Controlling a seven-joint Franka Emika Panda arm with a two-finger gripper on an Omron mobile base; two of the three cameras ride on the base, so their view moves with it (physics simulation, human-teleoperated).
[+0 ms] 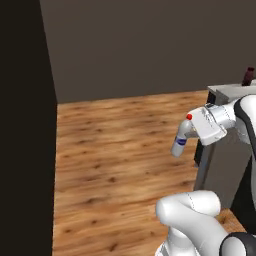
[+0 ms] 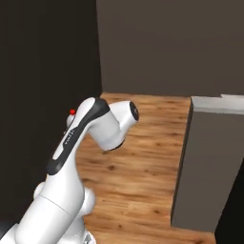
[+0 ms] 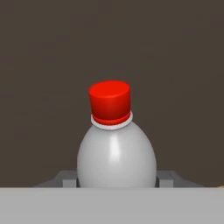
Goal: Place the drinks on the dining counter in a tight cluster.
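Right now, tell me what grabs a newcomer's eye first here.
The small pale red-capped bottle looms in the hand view, clamped in the tool and carried tilted above the wooden floor. Far right in the left base view, a dark bottle stands on the grey counter.

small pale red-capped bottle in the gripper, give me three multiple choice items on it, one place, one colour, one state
1. Where is the small pale red-capped bottle?
A. standing on the wooden plank floor
B. in the air over the wooden plank floor, beside the grey counter end
C. lying on the counter top

2. What colour is its cap?
A. red
B. gold
C. black

3. How does the two-finger gripper stand?
A. open and apart from the bottle
B. shut on nothing
C. shut on the bottle

Answers:
1 B: the left base view shows it carried above the floor.
2 A: the hand view shows a red cap on a pale body.
3 C: the bottle sits between the fingers with nothing under it.
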